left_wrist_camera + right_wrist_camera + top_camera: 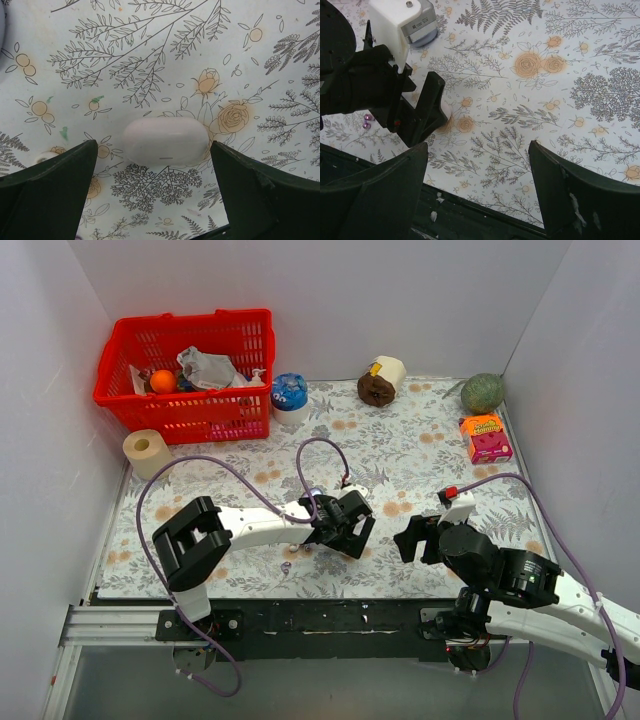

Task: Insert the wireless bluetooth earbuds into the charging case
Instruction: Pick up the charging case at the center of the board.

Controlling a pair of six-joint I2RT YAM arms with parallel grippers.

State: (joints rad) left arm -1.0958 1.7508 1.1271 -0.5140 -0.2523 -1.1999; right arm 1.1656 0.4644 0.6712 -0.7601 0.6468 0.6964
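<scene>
Your left claw [152, 146] is spread wide and low over the table [150, 50], and the charging case [166, 141] lies on its side between the fingers. The earbuds [367, 121] lie just beside that claw, toward the table's near edge. Your right claw [479, 150] is spread too, with only bare table between its fingers.

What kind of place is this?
Probably a robot practice booth: plain white walls box in a flowery table, two robot arms are bolted at its edge, and a red basket holds odds and ends.

White arm links [262, 526], black joints [192, 538], black left tool [350, 530], purple cables [322, 452]
</scene>
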